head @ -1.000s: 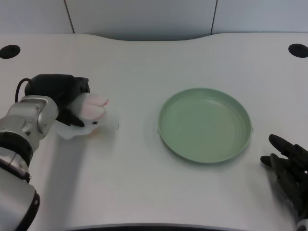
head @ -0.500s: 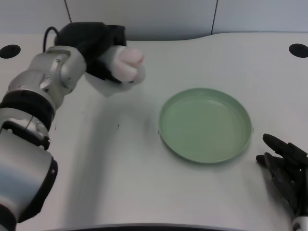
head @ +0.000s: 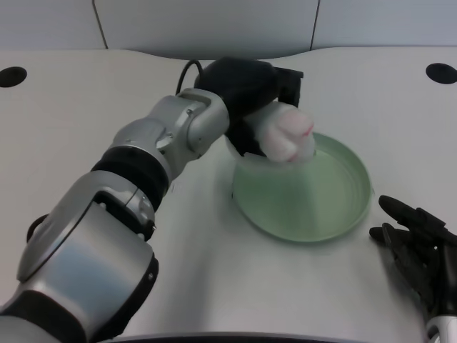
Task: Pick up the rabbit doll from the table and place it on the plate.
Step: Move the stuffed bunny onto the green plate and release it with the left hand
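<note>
My left hand (head: 250,93) grips the white and pink rabbit doll (head: 287,133) and holds it in the air over the far left part of the green plate (head: 335,214). The doll's pink-tipped end points right, toward the plate's middle. Part of the doll's body is hidden inside the black fingers. The plate lies flat on the white table, right of centre, with nothing resting on it. My silver left forearm (head: 164,143) reaches diagonally across the table from the lower left.
My right hand (head: 421,250) rests idle at the lower right, just beyond the plate's near right rim. Two dark round holes (head: 13,76) (head: 440,73) mark the table's far corners. The table's curved back edge runs along the top.
My left hand has carried the doll rightward and slightly nearer, from above the table's far left to above the plate's left part. The view has shifted a little.
</note>
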{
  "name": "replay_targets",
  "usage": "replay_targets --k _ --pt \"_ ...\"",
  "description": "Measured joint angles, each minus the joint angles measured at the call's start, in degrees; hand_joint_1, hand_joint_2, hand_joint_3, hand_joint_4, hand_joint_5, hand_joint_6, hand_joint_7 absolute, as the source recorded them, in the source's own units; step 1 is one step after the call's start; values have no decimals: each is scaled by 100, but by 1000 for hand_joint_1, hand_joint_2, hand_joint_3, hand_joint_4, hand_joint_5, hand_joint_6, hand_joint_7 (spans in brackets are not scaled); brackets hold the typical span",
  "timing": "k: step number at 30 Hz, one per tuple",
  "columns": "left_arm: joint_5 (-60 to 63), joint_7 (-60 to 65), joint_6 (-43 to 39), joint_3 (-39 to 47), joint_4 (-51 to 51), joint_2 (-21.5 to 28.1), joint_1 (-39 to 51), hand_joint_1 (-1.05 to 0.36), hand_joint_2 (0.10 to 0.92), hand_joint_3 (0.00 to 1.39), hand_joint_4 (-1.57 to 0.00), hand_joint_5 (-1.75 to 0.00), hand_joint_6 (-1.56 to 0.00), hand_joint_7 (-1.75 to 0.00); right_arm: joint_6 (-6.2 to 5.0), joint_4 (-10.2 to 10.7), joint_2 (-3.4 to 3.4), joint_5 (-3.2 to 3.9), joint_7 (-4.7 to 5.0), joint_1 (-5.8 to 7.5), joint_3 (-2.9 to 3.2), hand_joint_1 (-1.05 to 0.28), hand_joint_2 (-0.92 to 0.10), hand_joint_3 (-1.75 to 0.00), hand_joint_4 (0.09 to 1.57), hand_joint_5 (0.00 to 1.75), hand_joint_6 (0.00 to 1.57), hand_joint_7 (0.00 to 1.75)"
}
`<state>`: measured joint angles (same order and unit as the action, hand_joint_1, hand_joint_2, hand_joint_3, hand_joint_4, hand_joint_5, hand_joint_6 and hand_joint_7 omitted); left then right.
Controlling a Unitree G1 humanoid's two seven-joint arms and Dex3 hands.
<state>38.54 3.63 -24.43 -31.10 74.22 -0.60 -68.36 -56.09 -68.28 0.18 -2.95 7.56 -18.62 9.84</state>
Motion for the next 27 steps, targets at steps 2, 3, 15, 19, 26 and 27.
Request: replay_targets --k 2,3,15,19,26,27 --pt "25 53 4 -58 11 -166 2 -175 331 1073 -940 -1746 -760 -1746 24 55 2 -10 14 1 -19 -333 -921 -290 699 801 926 13" --pt "44 81 0 -82 11 -224 1 -176 335 1072 -934 -1746 -762 -1746 38 75 5 -25 27 1 -37 -333 -921 -290 695 807 922 11" --pt "159 86 313 -240 145 -617 7 -225 557 706 -744 -1697 -648 -1744 71 79 101 -51 235 24 -142 -341 -921 -272 707 851 950 24" --pt "189 88 358 -315 189 -615 41 -438 715 347 -648 -1700 -510 -1689 37 46 100 -87 363 24 -162 -324 -921 -278 713 850 956 27" --pt "262 -293 572 -465 255 -617 57 -841 852 5 -316 -638 -445 -272 10 -21 99 -59 331 24 -159 -330 -921 -279 708 829 954 25" --pt "292 -311 573 -476 256 -616 57 -862 855 4 -284 -585 -431 -203 10 -34 99 -60 332 23 -160 -331 -921 -277 709 828 953 24"
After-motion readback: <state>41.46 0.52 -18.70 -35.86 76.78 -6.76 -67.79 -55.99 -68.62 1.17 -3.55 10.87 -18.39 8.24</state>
